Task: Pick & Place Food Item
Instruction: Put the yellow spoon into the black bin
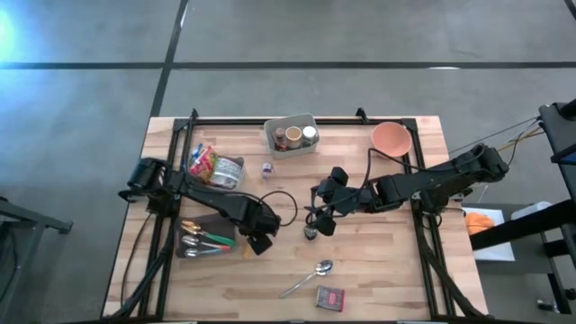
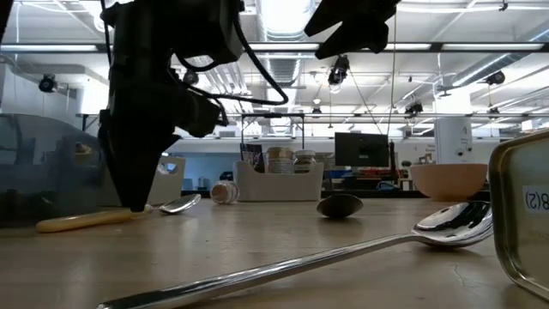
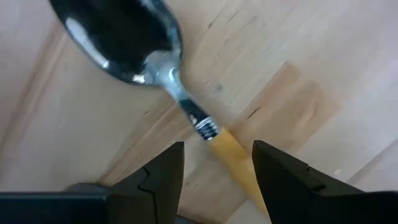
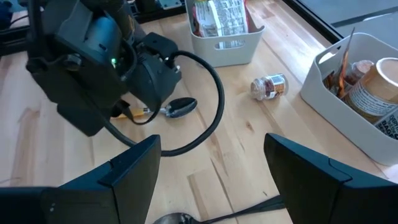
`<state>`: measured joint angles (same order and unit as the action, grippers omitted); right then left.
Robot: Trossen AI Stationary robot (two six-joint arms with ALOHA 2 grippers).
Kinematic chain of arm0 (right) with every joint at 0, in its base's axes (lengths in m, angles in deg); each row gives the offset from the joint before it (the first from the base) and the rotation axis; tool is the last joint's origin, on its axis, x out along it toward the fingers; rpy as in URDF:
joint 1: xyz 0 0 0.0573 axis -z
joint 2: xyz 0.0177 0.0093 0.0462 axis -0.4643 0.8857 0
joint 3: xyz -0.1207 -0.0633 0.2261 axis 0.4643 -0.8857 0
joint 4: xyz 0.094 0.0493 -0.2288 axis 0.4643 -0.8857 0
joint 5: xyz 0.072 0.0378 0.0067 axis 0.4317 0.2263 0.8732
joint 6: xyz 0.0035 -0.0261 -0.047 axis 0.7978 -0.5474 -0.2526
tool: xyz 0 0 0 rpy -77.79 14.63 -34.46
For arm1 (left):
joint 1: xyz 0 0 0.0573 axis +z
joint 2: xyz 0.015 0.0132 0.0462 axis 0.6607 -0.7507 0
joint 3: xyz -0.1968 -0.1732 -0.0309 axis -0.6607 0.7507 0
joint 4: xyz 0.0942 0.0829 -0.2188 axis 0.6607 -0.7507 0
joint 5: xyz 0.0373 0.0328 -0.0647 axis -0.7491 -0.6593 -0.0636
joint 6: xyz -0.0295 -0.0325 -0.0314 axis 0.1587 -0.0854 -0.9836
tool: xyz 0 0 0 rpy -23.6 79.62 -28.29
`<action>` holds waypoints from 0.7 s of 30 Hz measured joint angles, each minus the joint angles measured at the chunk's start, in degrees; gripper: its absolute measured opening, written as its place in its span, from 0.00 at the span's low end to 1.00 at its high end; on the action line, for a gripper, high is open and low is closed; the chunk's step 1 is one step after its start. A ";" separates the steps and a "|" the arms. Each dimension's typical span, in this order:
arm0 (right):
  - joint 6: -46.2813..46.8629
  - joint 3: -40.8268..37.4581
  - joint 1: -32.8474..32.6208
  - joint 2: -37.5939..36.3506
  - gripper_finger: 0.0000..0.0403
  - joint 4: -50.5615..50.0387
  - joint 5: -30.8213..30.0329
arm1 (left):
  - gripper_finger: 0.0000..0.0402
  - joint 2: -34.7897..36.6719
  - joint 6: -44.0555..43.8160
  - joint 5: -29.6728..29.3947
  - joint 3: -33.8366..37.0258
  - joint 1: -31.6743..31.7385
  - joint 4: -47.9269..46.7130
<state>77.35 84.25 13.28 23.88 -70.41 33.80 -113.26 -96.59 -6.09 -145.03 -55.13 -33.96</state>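
Right up against the low camera, a flat tin [image 2: 523, 215] fills the edge and is cut off, so only part of its label shows. Next to it lies a steel spoon [image 2: 450, 225], whole from bowl to handle. Over to the left gripper [image 3: 217, 148]: its fingers are spread, straddling the yellow handle of a second spoon [image 3: 134, 53], not pinching it, and the handle's far end runs out of the wrist picture. The right gripper [image 4: 211, 149] hovers mid-table, fingers wide apart with nothing between them; a third spoon [image 1: 310, 232] sits just under it, mostly hidden. So three loose spoons, plus three more in the cutlery tray [image 1: 202, 238]. Two white bins: one with snack packets [image 1: 216, 168], one with cups and jars [image 1: 291, 135]. One pink bowl [image 1: 391, 138]. One small jar [image 4: 269, 86] lies on its side on the table [image 1: 387, 270] between the bins, untouched.
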 joint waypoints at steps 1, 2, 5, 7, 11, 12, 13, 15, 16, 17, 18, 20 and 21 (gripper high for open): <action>0.00 0.00 0.00 0.00 0.70 0.03 -0.01 | 0.47 0.02 -0.02 0.00 0.26 0.00 -0.01; 0.00 0.00 0.00 0.00 0.70 0.03 0.00 | 0.45 0.02 0.02 0.00 0.59 0.00 0.05; 0.00 0.00 0.00 0.00 0.70 0.09 0.00 | 0.39 -0.27 -0.15 0.74 1.12 0.01 0.55; 0.00 0.00 0.00 0.00 0.70 0.13 0.00 | 0.34 -0.49 -0.22 1.07 1.05 0.01 0.88; 0.00 0.00 0.00 0.00 0.70 0.39 0.04 | 0.29 -0.50 0.72 2.22 0.93 0.02 1.60; 0.00 0.00 0.00 0.00 0.70 0.35 0.06 | 0.28 -0.47 0.87 2.36 0.71 0.02 1.66; 0.00 0.00 0.00 0.00 0.70 0.36 0.11 | 0.28 -0.44 0.99 2.58 0.48 0.01 2.15; 0.00 0.00 0.00 0.00 0.70 0.36 0.13 | 0.28 -0.44 1.25 3.40 -0.30 -0.04 3.18; 0.00 0.00 0.00 0.00 0.70 0.36 0.13 | 0.28 -0.43 1.42 3.43 -0.52 -0.09 3.05; 0.00 0.00 0.00 0.00 0.70 0.36 0.12 | 0.28 -0.39 1.40 3.43 -0.63 -0.09 2.67; 0.00 0.00 0.00 0.00 0.70 0.35 0.13 | 0.28 -0.37 1.38 3.28 -0.66 -0.07 2.63; 0.00 0.00 0.00 0.00 0.70 0.36 0.13 | 0.28 -0.37 1.44 2.93 -0.58 0.00 2.91; -0.02 0.00 0.00 0.00 0.70 0.36 0.13 | 0.28 -0.37 1.43 2.82 -0.44 0.00 2.88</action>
<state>77.33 84.25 13.28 23.88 -70.05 33.93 -113.63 -95.16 -3.27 -145.46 -55.13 -31.08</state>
